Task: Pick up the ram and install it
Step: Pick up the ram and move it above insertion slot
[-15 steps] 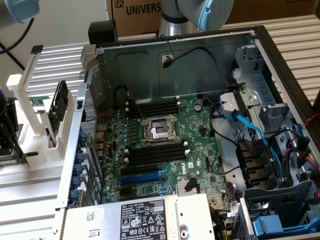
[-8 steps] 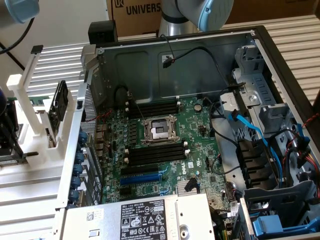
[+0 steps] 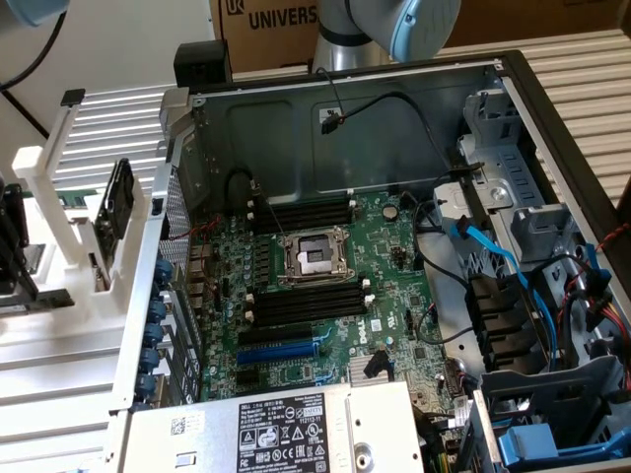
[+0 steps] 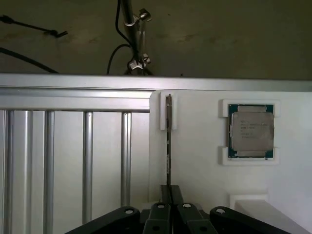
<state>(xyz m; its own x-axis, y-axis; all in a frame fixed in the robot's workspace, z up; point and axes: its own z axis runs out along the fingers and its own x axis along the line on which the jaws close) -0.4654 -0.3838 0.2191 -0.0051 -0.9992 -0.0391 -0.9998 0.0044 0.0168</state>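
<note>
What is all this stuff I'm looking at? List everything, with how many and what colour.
computer case: one, grey metal, open, middle of the exterior view
motherboard: one, green, inside the case
memory slots: two banks, black, on the motherboard
expansion slot: one, blue, on the motherboard
power supply: one, silver, labelled, exterior view's bottom
cables: several, blue, exterior view's right
cardboard box: one, brown, behind the case
rack: one, white
ram: one, dark, edge-on in the rack
processor chip: one, silver, in the rack beside the ram
robot arm: one, grey and blue
gripper: one, black, closed on the ram
</note>
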